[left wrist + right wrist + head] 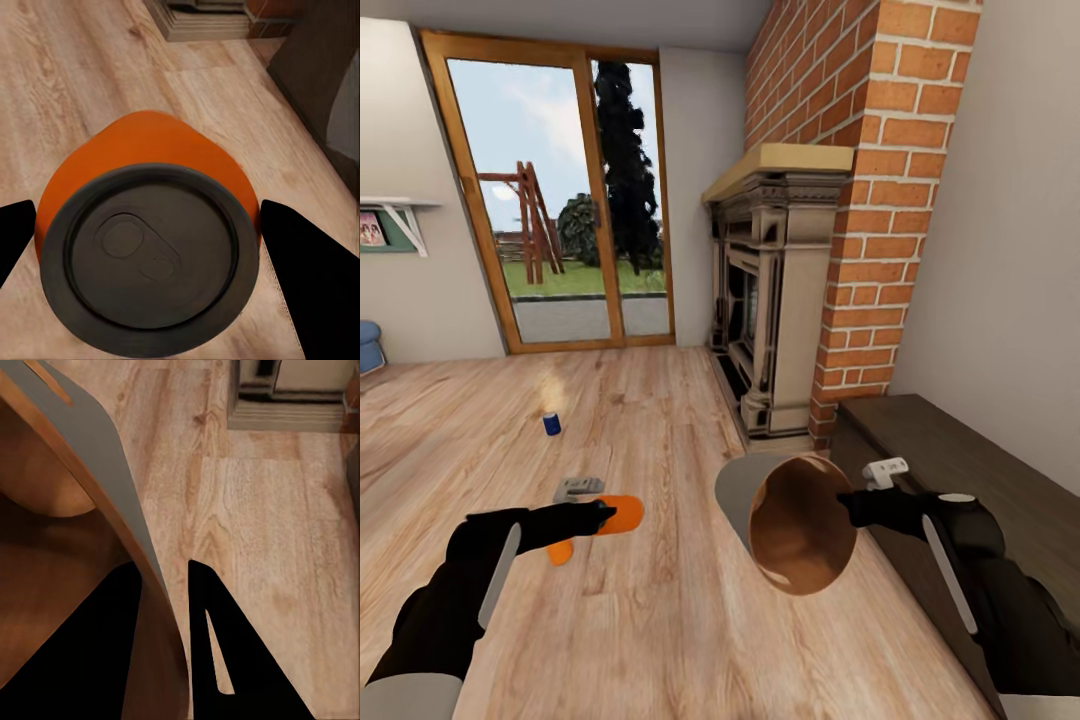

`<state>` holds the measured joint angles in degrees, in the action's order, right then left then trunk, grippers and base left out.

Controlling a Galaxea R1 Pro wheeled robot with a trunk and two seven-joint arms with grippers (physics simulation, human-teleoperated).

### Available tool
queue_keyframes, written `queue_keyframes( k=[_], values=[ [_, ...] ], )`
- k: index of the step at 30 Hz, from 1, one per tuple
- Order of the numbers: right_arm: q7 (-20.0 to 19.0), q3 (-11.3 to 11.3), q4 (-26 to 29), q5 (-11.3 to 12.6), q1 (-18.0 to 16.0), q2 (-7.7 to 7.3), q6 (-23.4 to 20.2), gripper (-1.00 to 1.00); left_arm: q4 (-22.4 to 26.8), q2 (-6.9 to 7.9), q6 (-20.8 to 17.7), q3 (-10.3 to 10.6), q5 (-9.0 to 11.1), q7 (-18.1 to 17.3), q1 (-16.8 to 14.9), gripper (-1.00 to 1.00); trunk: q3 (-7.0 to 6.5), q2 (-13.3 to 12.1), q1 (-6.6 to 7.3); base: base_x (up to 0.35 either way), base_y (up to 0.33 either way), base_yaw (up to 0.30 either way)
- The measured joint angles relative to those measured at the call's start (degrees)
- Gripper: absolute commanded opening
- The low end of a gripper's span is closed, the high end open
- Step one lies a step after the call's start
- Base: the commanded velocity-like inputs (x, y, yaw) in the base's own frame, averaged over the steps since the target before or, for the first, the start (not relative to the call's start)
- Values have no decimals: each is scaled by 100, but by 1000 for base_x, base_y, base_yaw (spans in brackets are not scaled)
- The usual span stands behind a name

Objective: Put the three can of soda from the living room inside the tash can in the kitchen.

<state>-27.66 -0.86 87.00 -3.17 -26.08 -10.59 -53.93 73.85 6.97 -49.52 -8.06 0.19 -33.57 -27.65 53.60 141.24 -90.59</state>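
My left gripper [603, 516] is shut on a bright orange can of soda [624, 514], held sideways above the plank floor. In the left wrist view the grey top of that can [150, 259] sits between the black fingers [307, 277]. A second orange can [560, 552] lies on the floor just under my left arm, partly hidden. A dark blue can [551, 423] stands farther off on the floor. My right gripper [849, 504] is shut on the rim of the tash can [792, 520], tilted with its brown inside facing me. The rim [112, 457] passes between the right fingers [225, 652].
This is the living room: carved fireplace [770, 300] and brick chimney [880, 200] ahead right, glass doors [550, 200] at the back, blue sofa [368, 345] at the far left. A dark low cabinet [990, 470] stands at right.
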Motion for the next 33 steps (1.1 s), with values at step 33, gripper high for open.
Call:
queue_keyframes(
  k=[33],
  values=[
    [66,76,-1577,-516,-147,209,-593,-100,1335,337,-601,408,27,-2221,584,-100,-592,-1324,725,0,0,0]
  ],
)
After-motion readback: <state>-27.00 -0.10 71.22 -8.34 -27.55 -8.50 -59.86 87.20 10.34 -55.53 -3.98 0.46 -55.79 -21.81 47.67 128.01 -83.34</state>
